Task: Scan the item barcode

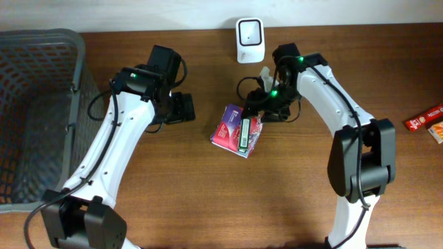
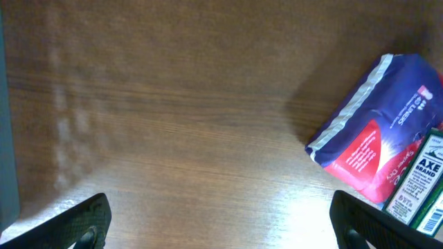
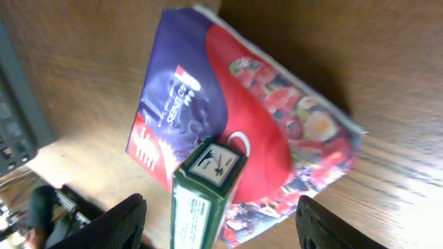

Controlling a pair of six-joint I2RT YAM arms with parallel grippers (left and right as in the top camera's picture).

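Observation:
A green carton (image 1: 244, 133) lies on top of a red and blue packet (image 1: 225, 128) in the middle of the table. In the right wrist view the green carton (image 3: 202, 197) stands between my right gripper's (image 3: 225, 223) fingers. The jaws are open and clear of it on both sides, with the packet (image 3: 208, 104) beneath. Seen from overhead, the right gripper (image 1: 266, 104) hovers over the two items. My left gripper (image 1: 183, 108) is open and empty to the left of the packet (image 2: 377, 131). A white barcode scanner (image 1: 249, 39) stands at the table's far edge.
A grey mesh basket (image 1: 41, 48) fills the left side of the table. Two red packs (image 1: 426, 117) lie at the right edge. The brown wooden tabletop (image 1: 208, 200) stretches toward the front.

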